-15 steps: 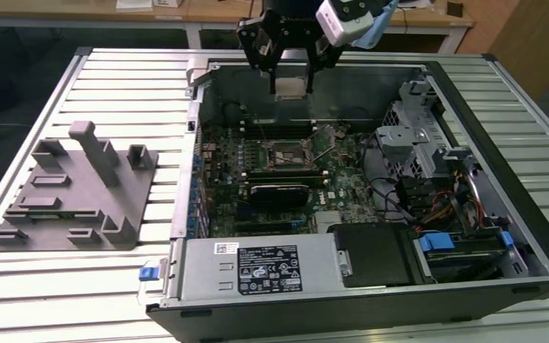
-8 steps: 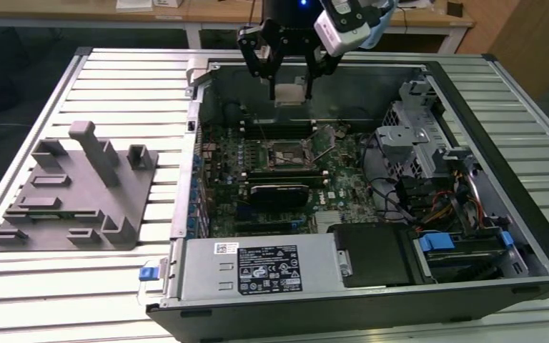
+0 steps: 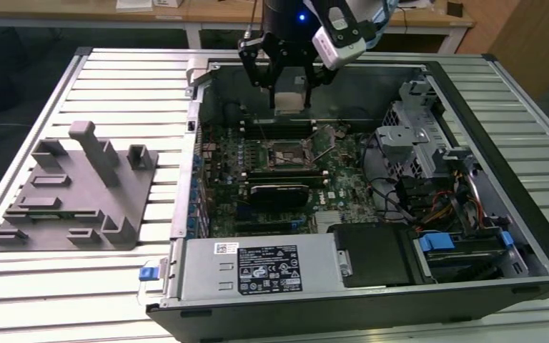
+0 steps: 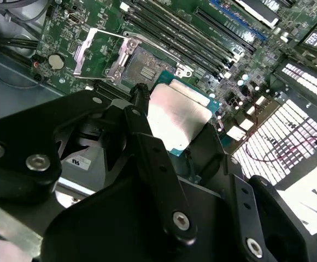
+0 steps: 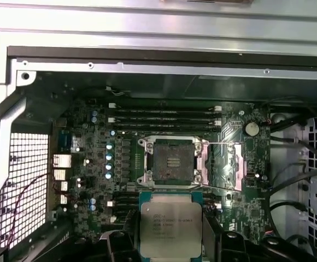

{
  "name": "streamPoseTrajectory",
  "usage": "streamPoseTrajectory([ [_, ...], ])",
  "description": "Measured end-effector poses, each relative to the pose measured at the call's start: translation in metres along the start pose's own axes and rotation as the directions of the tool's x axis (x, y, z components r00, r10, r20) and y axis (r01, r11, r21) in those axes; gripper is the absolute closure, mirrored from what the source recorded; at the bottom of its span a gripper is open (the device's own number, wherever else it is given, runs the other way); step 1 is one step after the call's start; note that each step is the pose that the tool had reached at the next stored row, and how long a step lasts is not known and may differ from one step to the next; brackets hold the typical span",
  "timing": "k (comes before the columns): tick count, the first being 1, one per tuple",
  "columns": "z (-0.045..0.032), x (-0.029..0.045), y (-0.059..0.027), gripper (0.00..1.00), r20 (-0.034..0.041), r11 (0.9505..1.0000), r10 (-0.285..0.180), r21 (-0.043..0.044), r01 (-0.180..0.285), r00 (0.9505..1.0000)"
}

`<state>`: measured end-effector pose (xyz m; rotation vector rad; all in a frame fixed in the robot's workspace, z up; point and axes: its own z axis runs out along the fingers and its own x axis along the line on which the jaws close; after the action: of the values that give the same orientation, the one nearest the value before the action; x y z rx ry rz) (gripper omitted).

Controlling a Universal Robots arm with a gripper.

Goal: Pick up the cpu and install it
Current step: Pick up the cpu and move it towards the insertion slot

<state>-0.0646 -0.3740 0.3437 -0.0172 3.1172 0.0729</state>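
My gripper (image 3: 291,100) hangs over the back part of the open computer case, shut on the cpu (image 3: 291,104), a flat square chip with a silver top. In the first wrist view the cpu (image 5: 170,224) sits between the black fingers (image 5: 121,243), just short of the open socket (image 5: 173,162). The socket's metal load plate (image 5: 238,166) is swung open to one side. In the second wrist view the cpu (image 4: 177,114) is held above the board, beside the bare socket (image 4: 143,68). In the exterior view the socket (image 3: 287,153) lies below and in front of the gripper.
A grey fixture block (image 3: 74,193) stands on the slatted table at the exterior view's left. Inside the case are memory slots (image 5: 164,115), a drive cage (image 3: 417,136) with cables, and a power supply (image 3: 255,268) at the front. The case wall (image 3: 194,107) rises close to the gripper.
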Motion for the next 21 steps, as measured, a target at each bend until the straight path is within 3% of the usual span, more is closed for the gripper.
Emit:
streamPoseTrajectory([
  [21, 0.0393, -0.0011, 0.0208, 0.45, 0.0, 1.0, 0.0, 0.0, 0.0, 1.0],
])
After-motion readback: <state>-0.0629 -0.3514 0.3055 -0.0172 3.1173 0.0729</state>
